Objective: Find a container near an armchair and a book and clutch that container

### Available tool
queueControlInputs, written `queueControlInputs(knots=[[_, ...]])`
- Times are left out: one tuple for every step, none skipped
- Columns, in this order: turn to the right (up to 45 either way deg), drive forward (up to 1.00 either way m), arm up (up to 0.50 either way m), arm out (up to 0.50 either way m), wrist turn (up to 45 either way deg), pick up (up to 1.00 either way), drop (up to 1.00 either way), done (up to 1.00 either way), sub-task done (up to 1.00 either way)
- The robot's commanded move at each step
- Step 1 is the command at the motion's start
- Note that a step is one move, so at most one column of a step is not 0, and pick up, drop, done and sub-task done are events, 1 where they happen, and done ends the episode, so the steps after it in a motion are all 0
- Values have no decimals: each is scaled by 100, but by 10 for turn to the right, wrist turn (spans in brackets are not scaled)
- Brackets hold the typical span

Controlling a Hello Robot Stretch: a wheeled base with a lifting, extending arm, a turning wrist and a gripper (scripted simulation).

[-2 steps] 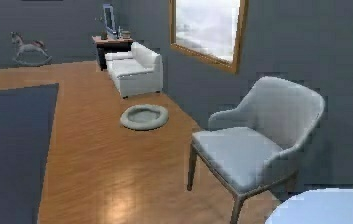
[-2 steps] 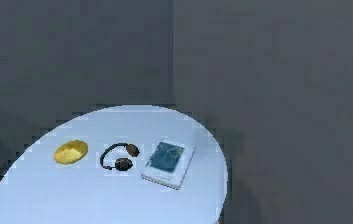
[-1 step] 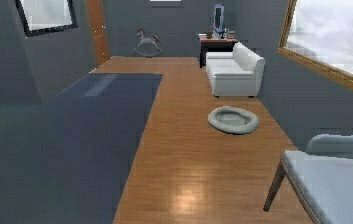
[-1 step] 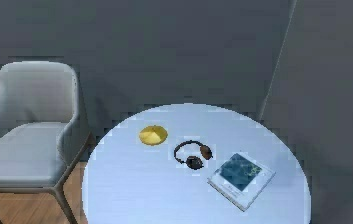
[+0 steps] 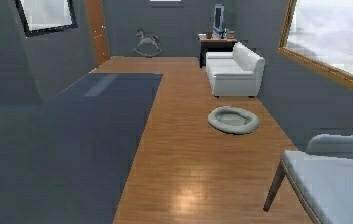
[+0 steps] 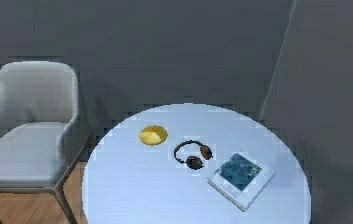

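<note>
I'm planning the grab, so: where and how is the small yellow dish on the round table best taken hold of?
Take the yellow dish by its rim, probably from above: it looks low, round and shallow, sitting flat on the round table, so its sides offer little to grip. The rim's side toward the armchair seems freest; headphones lie close on the other side.

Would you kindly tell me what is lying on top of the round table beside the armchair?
On the round table lie a small yellow container, dark headphones and a book. Anything under the book is covered.
</note>
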Motion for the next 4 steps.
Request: queueControlInputs(knots=[[0,0,30,0,0,0,0,0,0],[0,0,0,48,0,0,0,0,0],[0,0,0,0,450,0,0,0,0],[0,0,0,0,450,0,0,0,0]])
